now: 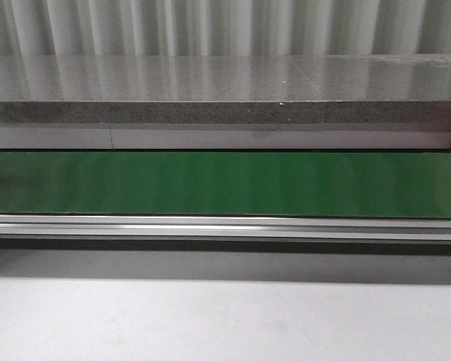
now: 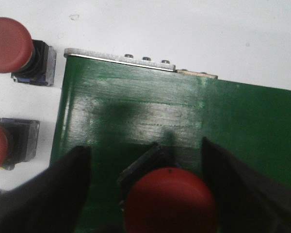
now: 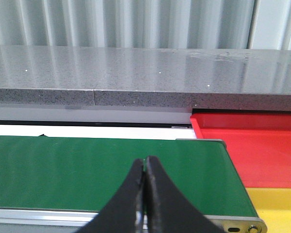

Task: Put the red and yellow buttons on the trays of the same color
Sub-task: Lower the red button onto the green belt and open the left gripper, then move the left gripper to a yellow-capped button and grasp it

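While the left fingers [image 2: 68, 189] straddle a red button [image 2: 169, 201], the right fingers [image 3: 136, 194] hover pressed together.

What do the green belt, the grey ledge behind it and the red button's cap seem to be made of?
Green belt: likely matte rubber or PVC; soft sheen, scuffed where worn.
Grey ledge: polished speckled stone, perhaps granite; mirror-like reflections.
Red button between the left gripper's fingers: smooth, probably plastic, cap; even dull gloss.

The green conveyor belt [image 1: 225, 184] is seen bare along its length in the front view. At its end, a red-capped push button [image 2: 169, 201] sits between the left tool's [image 2: 145, 194] spread fingers; two more red-capped buttons [image 2: 9, 46] stand beside the belt edge.
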`<action>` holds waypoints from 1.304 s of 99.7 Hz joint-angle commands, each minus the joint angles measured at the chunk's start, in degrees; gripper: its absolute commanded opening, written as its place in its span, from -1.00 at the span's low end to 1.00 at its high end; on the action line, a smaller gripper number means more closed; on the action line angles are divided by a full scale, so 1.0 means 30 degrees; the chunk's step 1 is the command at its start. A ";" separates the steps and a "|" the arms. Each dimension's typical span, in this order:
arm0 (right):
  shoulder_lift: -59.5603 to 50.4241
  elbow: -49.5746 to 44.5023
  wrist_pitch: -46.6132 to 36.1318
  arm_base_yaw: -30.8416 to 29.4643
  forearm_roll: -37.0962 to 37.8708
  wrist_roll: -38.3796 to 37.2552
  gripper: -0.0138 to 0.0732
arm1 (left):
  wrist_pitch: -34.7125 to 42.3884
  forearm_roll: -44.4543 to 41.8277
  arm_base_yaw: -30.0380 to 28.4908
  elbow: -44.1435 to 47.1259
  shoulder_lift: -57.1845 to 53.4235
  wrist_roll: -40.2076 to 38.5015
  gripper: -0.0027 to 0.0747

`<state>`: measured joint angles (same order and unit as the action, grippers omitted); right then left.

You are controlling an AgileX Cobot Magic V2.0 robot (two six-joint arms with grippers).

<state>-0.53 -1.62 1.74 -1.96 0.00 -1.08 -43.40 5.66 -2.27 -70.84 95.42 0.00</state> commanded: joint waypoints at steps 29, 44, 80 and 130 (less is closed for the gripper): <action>-0.0315 0.0309 -0.1534 -0.0104 0.0202 0.0097 -0.83 | 0.0582 0.0417 0.0191 -0.0684 -0.3924 -0.0420 0.80; -0.0315 0.0309 -0.1534 -0.0104 0.0202 0.0097 -0.83 | 0.0492 0.0339 -0.0600 -0.0294 -0.5928 -0.1275 0.80; -0.0315 0.0309 -0.1534 -0.0104 0.0202 0.0097 -0.83 | 0.1371 -0.2665 -0.6217 0.6077 -1.1792 -0.4565 0.80; -0.0315 0.0309 -0.1534 -0.0104 0.0202 0.0097 -0.83 | 0.4854 -0.3632 -0.9648 1.0735 -0.9995 -0.4928 0.80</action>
<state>-0.53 -1.62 1.74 -1.96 0.00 -1.08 -34.03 -4.54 -31.13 -37.11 63.41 -14.16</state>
